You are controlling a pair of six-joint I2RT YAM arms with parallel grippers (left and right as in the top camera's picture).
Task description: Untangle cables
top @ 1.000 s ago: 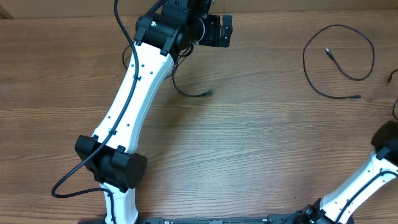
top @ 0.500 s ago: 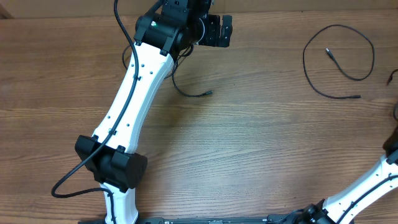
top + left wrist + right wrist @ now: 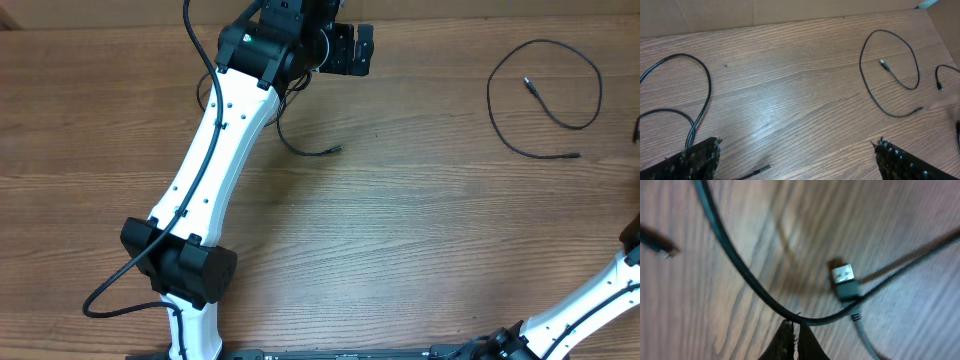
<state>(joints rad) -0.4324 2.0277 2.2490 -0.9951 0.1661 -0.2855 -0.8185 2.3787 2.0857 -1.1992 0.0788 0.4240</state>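
Jaws, left: set wide apart, with nothing between the fingers (image 3: 697, 161); hung over the far side of the counter (image 3: 420, 250), probably so that the wires below are kept in the wrist view.
Jaws, right: brought together; their tips meet exactly at the bend of the near cable (image 3: 740, 265), which appears to be pinched there, though blur leaves this unsure.
Near cable: thin and black, seen only at the right edge of the scene; it sweeps in a curve past a small silver-faced plug (image 3: 844, 279). A crossing of two strands beside that plug is suggested but cannot be confirmed.
Looped cable (image 3: 490, 90): laid flat on the counter at far right in one open loop, both plug ends free. It is well apart from the others, so it is judged already separated.
Left cable (image 3: 328, 151): laid beside and partly under the left arm, with one plug end pointing toward the middle of the counter; its remainder is hidden by the arm.
Step in hand: judged to be a grip on the near cable, so that it can be drawn clear.
Risk: a wire this thin may slip from the tips.
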